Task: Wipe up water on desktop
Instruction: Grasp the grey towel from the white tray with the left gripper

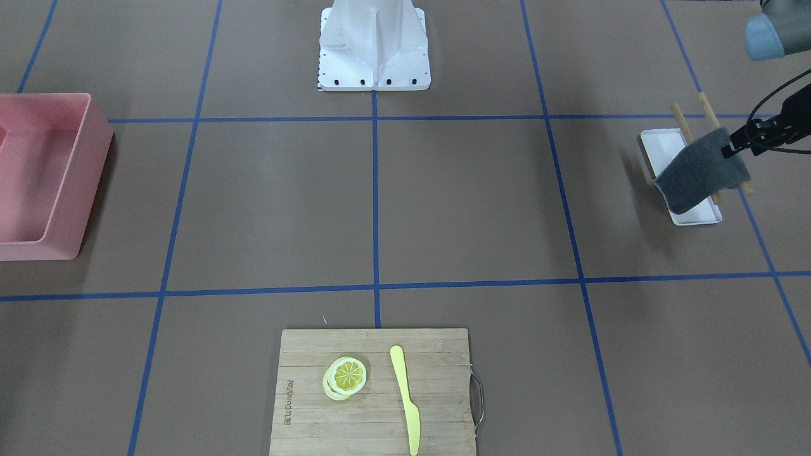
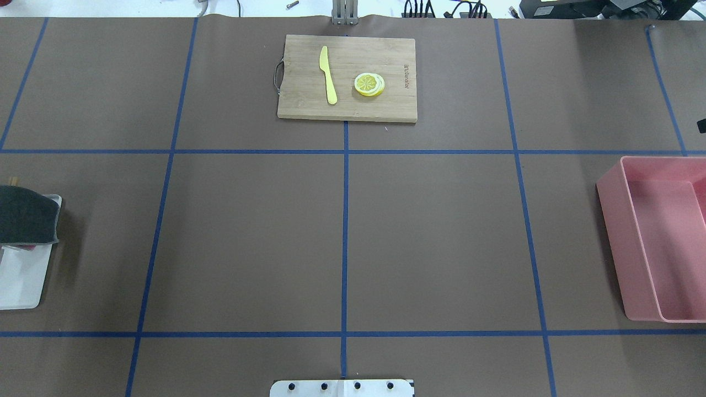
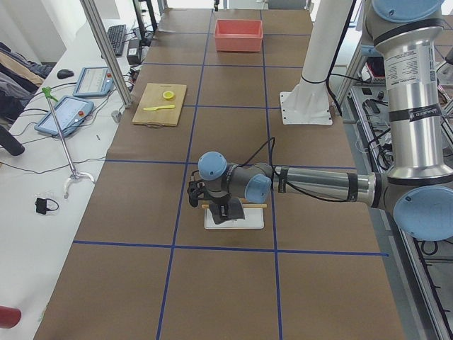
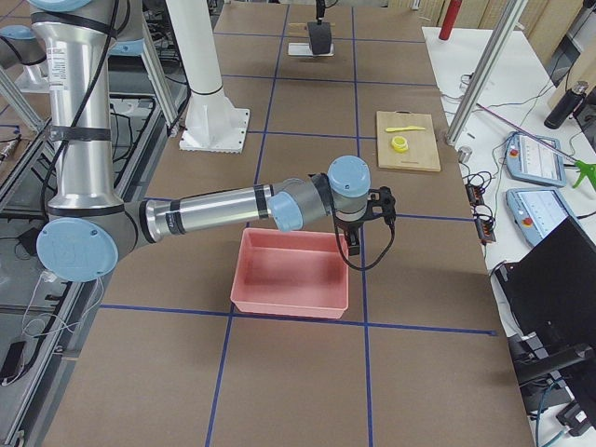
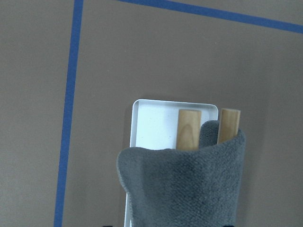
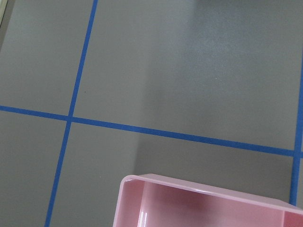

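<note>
The desktop (image 1: 469,202) is a matte brown tabletop crossed by blue tape lines; it also shows in the overhead view (image 2: 248,242). I can make out no water on it. My left gripper (image 1: 728,151) is closing on a grey cloth (image 1: 700,171), which hangs above a white tray (image 1: 659,149) with two wooden sticks (image 1: 681,120) across it. The cloth fills the lower left wrist view (image 5: 184,189) and shows at the overhead view's left edge (image 2: 25,220). My right gripper (image 4: 358,233) hovers over the far rim of the pink bin; I cannot tell if it is open or shut.
A pink bin (image 2: 651,237) stands on the robot's right. A bamboo cutting board (image 2: 347,77) with lemon slices (image 2: 369,84) and a yellow knife (image 2: 328,74) lies at the far middle edge. The robot's white base (image 1: 374,44) stands at the near middle.
</note>
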